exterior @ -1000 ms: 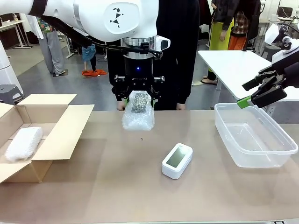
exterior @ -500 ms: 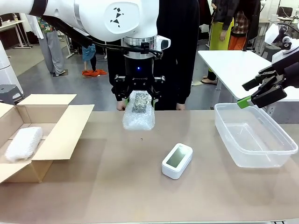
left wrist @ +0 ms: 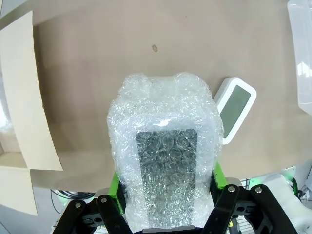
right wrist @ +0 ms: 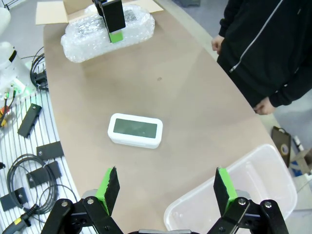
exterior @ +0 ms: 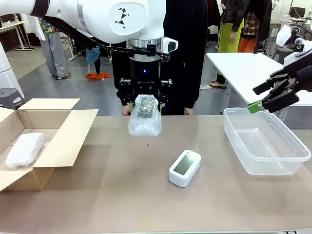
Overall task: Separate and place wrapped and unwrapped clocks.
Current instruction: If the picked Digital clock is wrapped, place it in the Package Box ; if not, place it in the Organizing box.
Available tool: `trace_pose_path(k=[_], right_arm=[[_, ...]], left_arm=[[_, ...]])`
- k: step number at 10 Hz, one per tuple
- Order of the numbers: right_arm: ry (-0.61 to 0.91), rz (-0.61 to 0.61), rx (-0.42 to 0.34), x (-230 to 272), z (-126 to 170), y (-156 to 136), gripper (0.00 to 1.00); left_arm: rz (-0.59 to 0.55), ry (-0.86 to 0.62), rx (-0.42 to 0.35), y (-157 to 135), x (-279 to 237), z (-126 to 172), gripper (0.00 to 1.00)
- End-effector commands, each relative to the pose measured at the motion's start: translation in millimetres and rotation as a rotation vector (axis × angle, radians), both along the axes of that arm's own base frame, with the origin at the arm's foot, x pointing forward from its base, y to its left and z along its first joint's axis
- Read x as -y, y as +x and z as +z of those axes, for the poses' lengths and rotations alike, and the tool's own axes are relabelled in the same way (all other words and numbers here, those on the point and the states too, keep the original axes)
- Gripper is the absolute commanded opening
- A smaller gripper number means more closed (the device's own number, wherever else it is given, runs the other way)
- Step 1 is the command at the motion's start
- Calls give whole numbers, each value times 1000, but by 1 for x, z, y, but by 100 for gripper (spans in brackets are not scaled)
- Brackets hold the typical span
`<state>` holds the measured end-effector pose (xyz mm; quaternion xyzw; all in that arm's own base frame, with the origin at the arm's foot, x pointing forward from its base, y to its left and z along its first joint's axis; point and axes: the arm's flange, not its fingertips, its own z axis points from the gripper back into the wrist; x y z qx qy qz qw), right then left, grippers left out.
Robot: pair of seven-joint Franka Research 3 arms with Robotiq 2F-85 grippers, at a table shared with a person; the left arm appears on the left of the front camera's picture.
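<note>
Above the desk (exterior: 122, 195), my left jaws pinch a bubble-wrapped clock (exterior: 144, 121) by its upper sides; it looks light, cushioned, probably slippery; right jaws spread, empty.

White left arm (exterior: 92, 17) bears black logo (exterior: 120, 16), black tool (exterior: 145, 105), green pads (left wrist: 115, 181).

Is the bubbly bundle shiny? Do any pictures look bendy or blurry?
Left wrist view: the wrapped clock glints white where light hits the bubbles, and the box flap looks curved. Right wrist view: the table edge bends too. Front view: sharp, faint shadow under the bare clock.
</note>
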<state>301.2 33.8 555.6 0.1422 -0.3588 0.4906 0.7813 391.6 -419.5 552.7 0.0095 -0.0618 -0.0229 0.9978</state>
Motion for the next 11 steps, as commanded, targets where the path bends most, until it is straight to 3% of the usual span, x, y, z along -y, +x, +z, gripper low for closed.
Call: trace_pose_path(k=[1, 2, 3, 4, 6, 8, 9, 10, 11], right_arm=[[18, 18, -6, 0, -2, 2, 100], [18, 18, -6, 0, -2, 2, 100], [18, 18, -6, 0, -2, 2, 100], [18, 18, -6, 0, -2, 2, 100], [18, 18, -6, 0, -2, 2, 100], [18, 18, -6, 0, -2, 2, 100], [18, 18, -6, 0, -2, 2, 100], [18, 18, -6, 0, -2, 2, 100], [18, 18, -6, 0, -2, 2, 100]], left_arm=[[16, -8, 4, 0, 2, 4, 27], [16, -8, 4, 0, 2, 4, 27], [0, 0, 0, 0, 0, 0, 79], [67, -29, -18, 4, -38, 10, 79], [320, -144, -16, 2, -151, 19, 79], [539, -159, -1, 10, -235, 2, 79], [574, -146, -60, 21, -268, -20, 79], [671, -75, -24, 32, -298, -37, 79], [534, -86, -22, 36, -325, -52, 79]])
